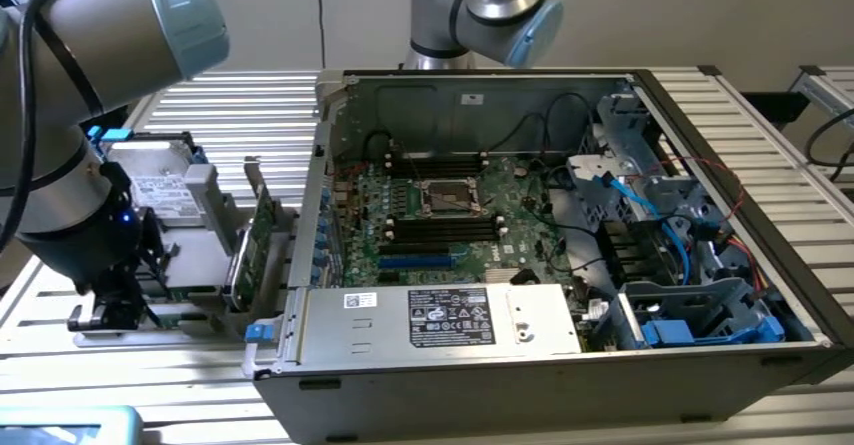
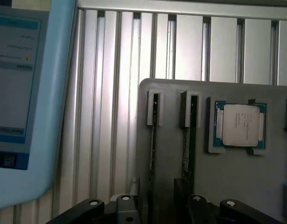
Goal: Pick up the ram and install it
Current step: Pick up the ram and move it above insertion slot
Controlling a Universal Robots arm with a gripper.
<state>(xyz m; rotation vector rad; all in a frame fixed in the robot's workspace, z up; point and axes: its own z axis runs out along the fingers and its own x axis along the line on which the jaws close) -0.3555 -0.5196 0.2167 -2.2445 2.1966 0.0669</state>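
Slotted aluminium table (image 1: 227, 115): gripper (image 1: 114, 310) is parked low over the grey holder (image 2: 236, 186) at the exterior view's left, grip state cannot be told, ram (image 2: 153, 135) is stood on edge there just beside a second stick (image 2: 187, 144), so either could be clipped or jammed if alignment is off; computer case (image 1: 534, 395) well apart rightward.

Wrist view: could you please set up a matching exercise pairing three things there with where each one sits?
Things:
1. ram
2. CPU
3. screen

Places:
a. in a square recess of the tray
b. off the tray, beside it
c. on edge in a narrow slot of the tray

Pairs: 1-c; 2-a; 3-b
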